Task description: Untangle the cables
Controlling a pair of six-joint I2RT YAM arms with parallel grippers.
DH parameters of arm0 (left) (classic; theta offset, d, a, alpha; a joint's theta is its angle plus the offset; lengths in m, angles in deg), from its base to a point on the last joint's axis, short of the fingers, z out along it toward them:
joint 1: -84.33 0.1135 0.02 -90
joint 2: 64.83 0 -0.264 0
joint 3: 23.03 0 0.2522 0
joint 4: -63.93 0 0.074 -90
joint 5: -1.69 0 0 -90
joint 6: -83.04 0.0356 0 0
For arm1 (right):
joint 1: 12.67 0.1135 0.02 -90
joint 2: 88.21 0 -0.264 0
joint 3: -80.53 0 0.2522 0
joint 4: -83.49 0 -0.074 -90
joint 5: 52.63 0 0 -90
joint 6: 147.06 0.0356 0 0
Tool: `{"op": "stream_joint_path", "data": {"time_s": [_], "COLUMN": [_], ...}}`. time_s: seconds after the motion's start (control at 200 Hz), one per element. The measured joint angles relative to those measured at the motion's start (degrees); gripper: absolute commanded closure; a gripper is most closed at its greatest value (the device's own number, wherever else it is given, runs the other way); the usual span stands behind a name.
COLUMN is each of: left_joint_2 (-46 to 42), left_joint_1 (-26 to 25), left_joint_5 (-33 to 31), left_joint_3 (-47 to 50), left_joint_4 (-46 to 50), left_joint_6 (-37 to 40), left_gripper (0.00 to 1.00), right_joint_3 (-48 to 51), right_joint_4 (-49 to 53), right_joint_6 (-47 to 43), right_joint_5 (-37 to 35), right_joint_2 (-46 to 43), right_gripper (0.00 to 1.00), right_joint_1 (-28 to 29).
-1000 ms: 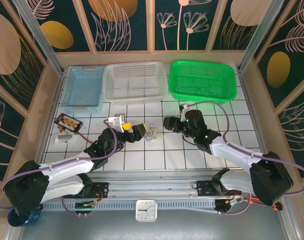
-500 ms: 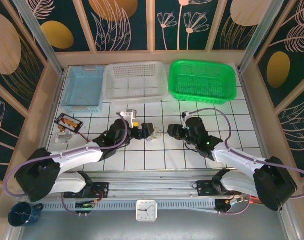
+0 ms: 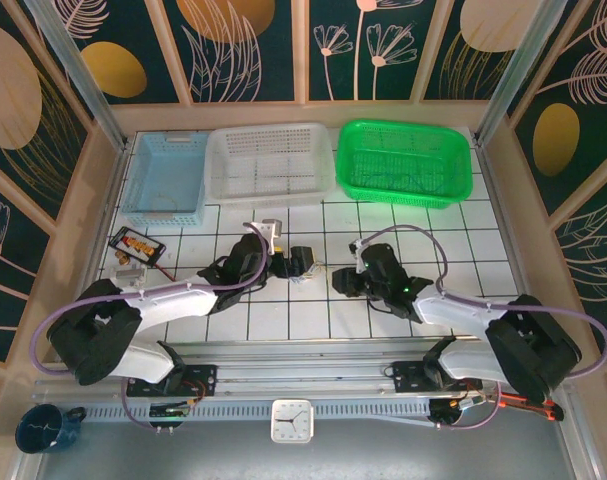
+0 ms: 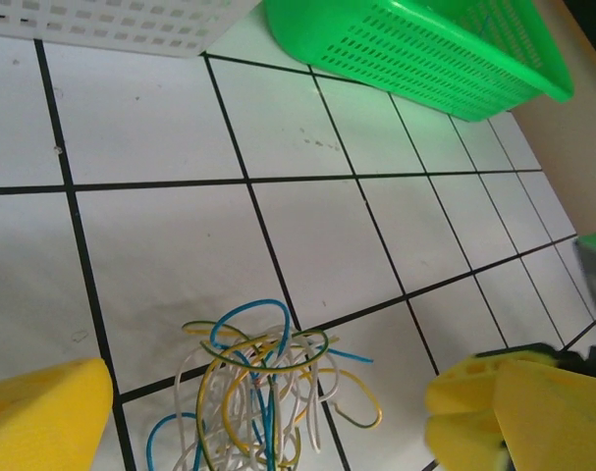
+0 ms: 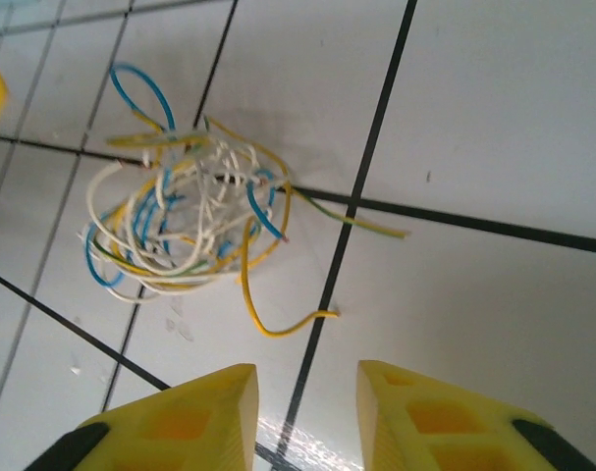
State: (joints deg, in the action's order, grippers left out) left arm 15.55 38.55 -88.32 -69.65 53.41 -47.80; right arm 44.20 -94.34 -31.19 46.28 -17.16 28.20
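Observation:
The cables (image 4: 258,392) are a small tangle of thin white, yellow, blue and green wires lying on the white tiled table (image 3: 283,320). In the top view the cables (image 3: 312,270) sit between the two arms. My left gripper (image 4: 268,422) is open wide, one yellow finger (image 4: 42,412) on each side of the tangle. From the right, my right gripper (image 5: 307,392) is open with a narrow gap and nothing in it. The cables (image 5: 180,226) lie just beyond its fingertips, and a loose yellow end curls toward them. The left gripper (image 3: 299,262) and right gripper (image 3: 339,279) stand close to the tangle.
A blue basket (image 3: 165,178), a white basket (image 3: 271,160) and a green basket (image 3: 405,160) line the far edge. At the left lie a black tray (image 3: 136,244) with red and yellow pieces and a small white part (image 3: 126,277). The green basket (image 4: 425,49) rises beyond the tangle.
The left gripper has moved right up to the tangle. The right gripper has come down, and its jaws have narrowed.

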Motion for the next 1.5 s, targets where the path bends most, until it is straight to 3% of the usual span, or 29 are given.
{"op": "stream_joint_path", "data": {"time_s": [0.415, 0.771, 0.966, 1.061, 1.496], "left_joint_2": [0.0, -0.5, -0.5, -0.9, -4.4], "left_joint_1": [0.0, 0.0, 0.0, 0.0, 0.0], "left_joint_5": [-0.1, -0.3, -0.3, -0.3, -1.8], "left_joint_3": [-0.4, 0.0, 0.4, 0.7, 1.7], "left_joint_4": [-1.3, -2.0, -2.6, -2.5, -2.5], "left_joint_6": [-0.8, -0.8, -0.9, -0.9, -1.0], "left_gripper": [0.01, 0.01, 0.01, 0.01, 0.01], "right_joint_3": [-3.3, -5.8, -7.3, -8.4, -13.6], "right_joint_4": [-2.7, -3.7, -4.0, -3.3, 6.0], "right_joint_6": [-2.5, -3.5, -5.3, -5.7, -6.0], "right_joint_5": [0.2, 0.2, 0.2, 0.2, 0.5], "right_joint_2": [9.0, 12.7, 14.3, 14.2, -4.6], "right_gripper": [0.65, 0.72, 1.0, 1.0, 1.0], "right_joint_1": [1.3, 1.4, 1.5, 1.5, 1.5]}}
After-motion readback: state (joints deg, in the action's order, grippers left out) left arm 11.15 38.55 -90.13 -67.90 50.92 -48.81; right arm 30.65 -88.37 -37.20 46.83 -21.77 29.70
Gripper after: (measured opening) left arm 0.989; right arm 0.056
